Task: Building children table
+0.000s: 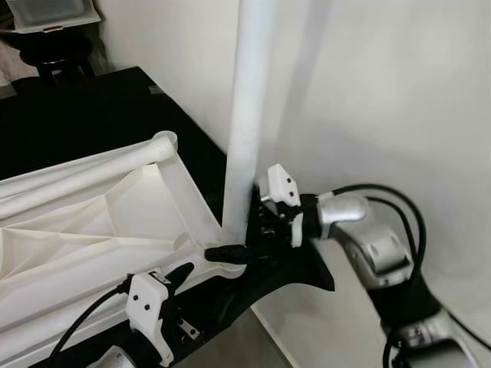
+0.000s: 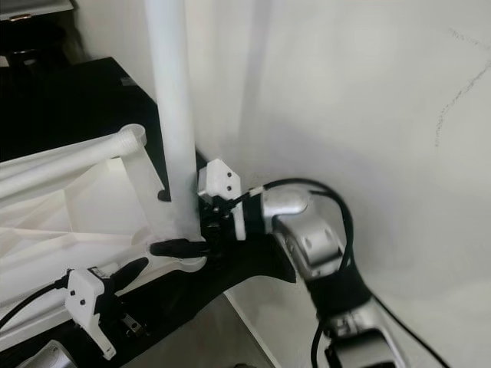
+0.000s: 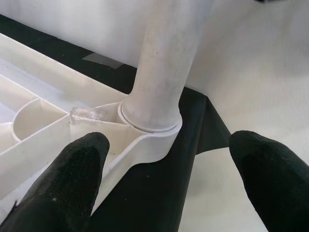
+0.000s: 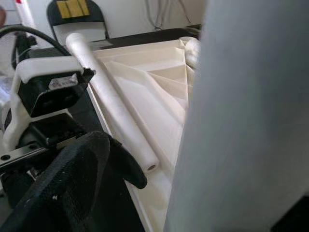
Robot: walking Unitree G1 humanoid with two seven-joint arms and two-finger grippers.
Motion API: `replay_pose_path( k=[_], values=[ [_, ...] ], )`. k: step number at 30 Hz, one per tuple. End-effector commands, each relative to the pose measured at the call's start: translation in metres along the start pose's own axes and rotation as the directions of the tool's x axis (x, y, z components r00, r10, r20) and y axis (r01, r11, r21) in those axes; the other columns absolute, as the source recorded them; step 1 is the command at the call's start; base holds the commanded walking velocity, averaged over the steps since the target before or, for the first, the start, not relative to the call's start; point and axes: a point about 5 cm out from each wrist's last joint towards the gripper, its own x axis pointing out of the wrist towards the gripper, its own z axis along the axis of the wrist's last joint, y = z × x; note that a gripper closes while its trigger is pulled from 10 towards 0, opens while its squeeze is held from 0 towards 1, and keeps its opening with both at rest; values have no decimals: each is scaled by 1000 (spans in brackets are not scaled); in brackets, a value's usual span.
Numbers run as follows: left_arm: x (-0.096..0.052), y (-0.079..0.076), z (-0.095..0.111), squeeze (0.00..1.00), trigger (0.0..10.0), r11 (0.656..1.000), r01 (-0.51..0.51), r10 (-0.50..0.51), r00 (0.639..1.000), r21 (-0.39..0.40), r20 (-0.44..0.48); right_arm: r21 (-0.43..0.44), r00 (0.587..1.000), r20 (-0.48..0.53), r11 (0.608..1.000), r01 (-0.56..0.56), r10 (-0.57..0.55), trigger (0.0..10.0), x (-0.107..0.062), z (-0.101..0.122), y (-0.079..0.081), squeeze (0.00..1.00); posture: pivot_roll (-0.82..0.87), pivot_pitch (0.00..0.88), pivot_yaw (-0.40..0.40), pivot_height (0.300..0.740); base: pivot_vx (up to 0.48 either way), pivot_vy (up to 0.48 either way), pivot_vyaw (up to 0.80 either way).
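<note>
One leg (image 1: 247,115) stood upright in tabletop (image 1: 92,222) corner socket, centre frame. Right end effector (image 1: 244,251) stood open around leg. Left end effector (image 3: 164,179) gaped empty. Second leg (image 1: 84,170) lay loose, upper left; others remained unfitted.

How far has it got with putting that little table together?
One white leg stands upright in a corner socket of the upturned tabletop. The right end effector stands open around that leg; the left end effector hovers open nearby. A second leg lies loose on the tabletop, not yet fitted.
</note>
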Motion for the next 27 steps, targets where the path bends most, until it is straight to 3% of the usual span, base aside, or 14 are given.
replay_pose_path(
  k=[1, 2, 3, 14, 18, 19, 20, 21, 22, 23, 24, 25, 26, 27],
  values=[
    [-1, -3, 0, 0, 10000, 1000, 3, -3, 1000, 1, -2, 2, 999, 23, 1000, -23, 23, 10000, -1, 1, -2, 0, -209, 120, -72, 740, 0, 0, 0],
    [-1, -3, 0, 0, 10000, 1000, 3, -3, 1000, 0, -2, 5, 999, 32, 1000, -30, 30, 8980, -2, 3, -4, 0, -209, 120, -72, 740, 0, 0, 0],
    [-1, -3, 0, 0, 10000, 1000, 3, -3, 1000, 1, -3, 11, 998, 44, 999, -34, 33, 0, -3, 4, -7, 0, -210, 121, -72, 740, 0, 0, 0],
    [-1, -3, 1, 0, 10000, 1000, 1, -1, 1000, 3, -1, 15, 992, 71, 995, -103, 101, 0, -10, 4, -11, 0, -212, 130, -72, 740, 0, 0, 0],
    [-1, -3, 1, 0, 10000, 1000, 0, 0, 1000, 3, 1, 21, 997, 79, 1000, 18, -19, 0, -13, 1, -13, 0, -215, 134, -75, 740, 0, 0, 0],
    [-1, -3, 1, 0, 10000, 1000, -1, 1, 1000, 3, 1, 26, 992, 78, 995, 93, -94, 0, -11, -2, -15, 0, -215, 134, -75, 740, 0, 0, 0],
    [-1, -2, 2, 0, 10000, 1000, -2, 2, 1000, 4, 1, 78, 965, 78, 967, 243, -249, 0, -3, -9, -16, 0, -220, 139, -77, 740, 0, 0, 0],
    [-1, -2, 2, 0, 10000, 1000, -2, 2, 1000, 4, 1, 78, 965, 78, 967, 243, -249, 0, -3, -9, -16, 0, -220, 139, -77, 740, 0, 0, 0],
    [-2, -1, 2, 0, 10000, 1000, -3, 3, 1000, 5, 2, 134, 853, -9, 845, 518, -521, 0, 9, -29, -13, 0, -231, 141, -75, 740, 0, 0, 0],
    [-2, 0, 2, 0, 10000, 1000, -4, 4, 1000, 5, 2, 121, 729, -117, 719, 684, -674, 0, 16, -46, -2, 0, -236, 142, -67, 740, 0, 0, 0],
    [-2, 0, 2, 0, 10000, 1000, -4, 4, 1000, 5, 2, 121, 729, -117, 719, 684, -674, 0, 16, -46, -2, 0, -236, 142, -67, 740, 0, 0, 0],
    [-2, 1, 2, 0, 10000, 1000, -3, 3, 1000, 7, 2, 173, 673, -158, 650, 740, -723, 0, 26, -56, 14, 0, -229, 140, -62, 740, 0, 0, 0],
    [-2, 1, 2, 0, 10000, 1000, -3, 3, 1000, 7, 2, 173, 673, -158, 650, 740, -723, 0, 26, -56, 14, 0, -229, 140, -62, 740, 0, 0, 0],
    [-1, 2, 2, 0, 10000, 1000, -2, 2, 1000, 9, 0, 199, 687, -161, 659, 725, -708, 0, 37, -58, 25, 0, -228, 130, -56, 740, 0, 0, 0]
  ],
)
